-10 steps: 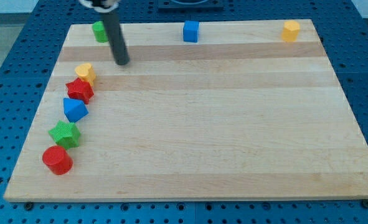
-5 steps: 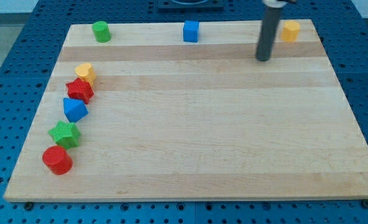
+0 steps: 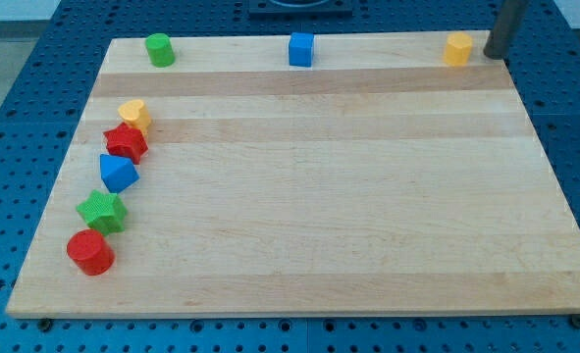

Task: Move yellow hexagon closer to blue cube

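My tip (image 3: 496,54) sits at the table's (image 3: 319,196) top-right corner, holding nothing, just right of the yellow hexagon (image 3: 457,48). The blue cube (image 3: 301,49) waits well left, path clear.

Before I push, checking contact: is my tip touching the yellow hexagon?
Apart. My tip sits just to the view's right of the yellow hexagon, a sliver of board between.

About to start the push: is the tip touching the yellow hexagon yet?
Apart. The camera view shows a strip of bare board between my tip and the yellow hexagon, the tip at the view's right of it.
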`<act>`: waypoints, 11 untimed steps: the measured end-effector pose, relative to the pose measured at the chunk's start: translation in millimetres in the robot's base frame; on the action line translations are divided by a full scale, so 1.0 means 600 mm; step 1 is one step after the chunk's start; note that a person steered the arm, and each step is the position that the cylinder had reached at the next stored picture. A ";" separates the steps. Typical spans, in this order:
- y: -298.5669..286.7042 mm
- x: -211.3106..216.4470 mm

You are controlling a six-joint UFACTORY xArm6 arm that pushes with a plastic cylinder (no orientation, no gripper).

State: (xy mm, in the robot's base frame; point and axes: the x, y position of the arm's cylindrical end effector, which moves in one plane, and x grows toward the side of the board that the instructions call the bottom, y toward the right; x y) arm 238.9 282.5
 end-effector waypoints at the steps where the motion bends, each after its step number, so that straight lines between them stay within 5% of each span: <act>1: -0.039 -0.012; 4: -0.199 0.010; 8: -0.215 0.131; 11: -0.197 0.064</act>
State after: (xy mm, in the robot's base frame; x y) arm 277.0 164.6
